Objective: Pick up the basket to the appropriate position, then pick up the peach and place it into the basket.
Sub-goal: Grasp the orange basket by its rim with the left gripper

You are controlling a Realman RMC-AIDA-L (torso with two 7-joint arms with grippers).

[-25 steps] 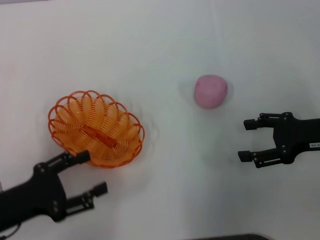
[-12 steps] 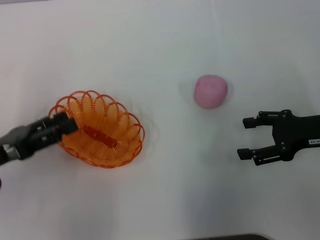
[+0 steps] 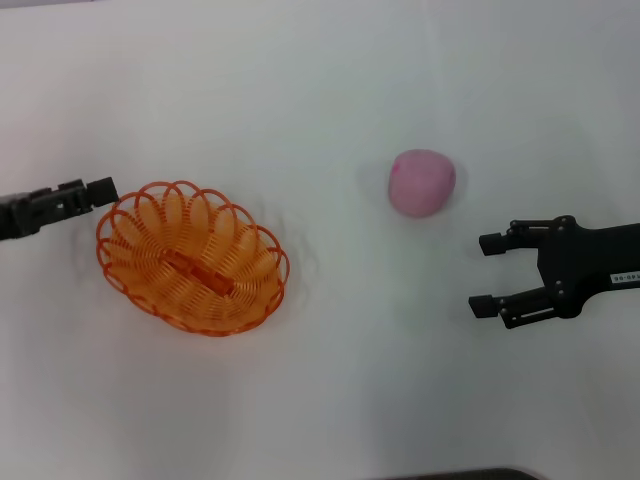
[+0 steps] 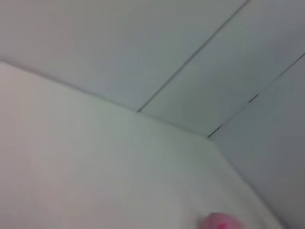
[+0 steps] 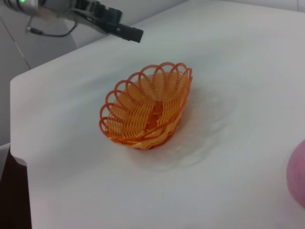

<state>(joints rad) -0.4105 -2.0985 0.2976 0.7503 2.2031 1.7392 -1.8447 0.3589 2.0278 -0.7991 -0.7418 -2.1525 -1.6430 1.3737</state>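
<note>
Orange wire-loop basket [image 3: 192, 257] sits on the white tabletop [image 3: 330, 400], left of centre in the head view, upright and empty, same spot as half a second ago. Left hand [image 3: 98, 190] has changed most: earlier it lay over the basket's left rim, now it is pulled back to the far left edge of the head view, tip just beside the rim's upper-left loops and apparently not touching. Only a narrow dark tip shows there, and in the right wrist view [image 5: 125, 31] the fingers are wide open, seen edge-on, with nothing between them, but cannot tell for sure. Pink peach [image 3: 422, 182] rests on the tabletop right of centre, well apart from the basket, unmoved. Right hand [image 3: 487, 272] hovers below-right of the peach, fingers spread apart, holding nothing, pointing toward the basket side; it has crept slightly left since the earlier frames. Left wrist view shows bare tabletop, wall panels and a sliver of the peach [image 4: 220, 222] at the picture edge
</note>
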